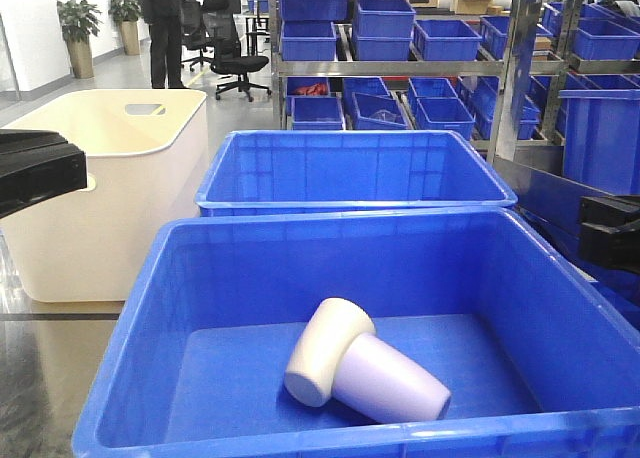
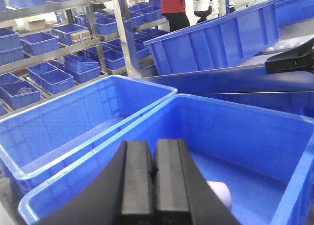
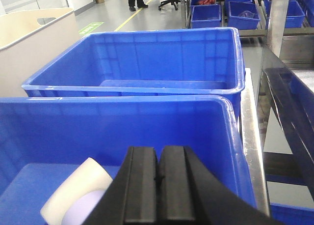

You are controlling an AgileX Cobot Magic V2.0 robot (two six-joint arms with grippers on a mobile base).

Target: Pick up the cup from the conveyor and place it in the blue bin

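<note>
Two cups lie on their sides in the near blue bin [image 1: 140, 308], touching: a cream cup [image 1: 327, 350] and a lavender cup [image 1: 392, 382]. The right wrist view shows the cream cup [image 3: 73, 190] and the lavender cup [image 3: 95, 205] low at the left. My right gripper [image 3: 159, 156] is shut and empty above the bin's right part. My left gripper [image 2: 153, 151] is also shut and empty off to the left of the bin, with the lavender cup [image 2: 222, 194] peeking out beside it in the left wrist view. The conveyor shows only as a dark glossy band [image 3: 289, 107] at the right; no cup shows on it.
A second blue tub [image 1: 350, 203] stands right behind the near one. A cream-white tub [image 1: 90, 228] with handle cutouts is at the left. Steel shelves with small blue bins [image 1: 415, 38] fill the back. A person [image 1: 162, 28] stands far off by office chairs.
</note>
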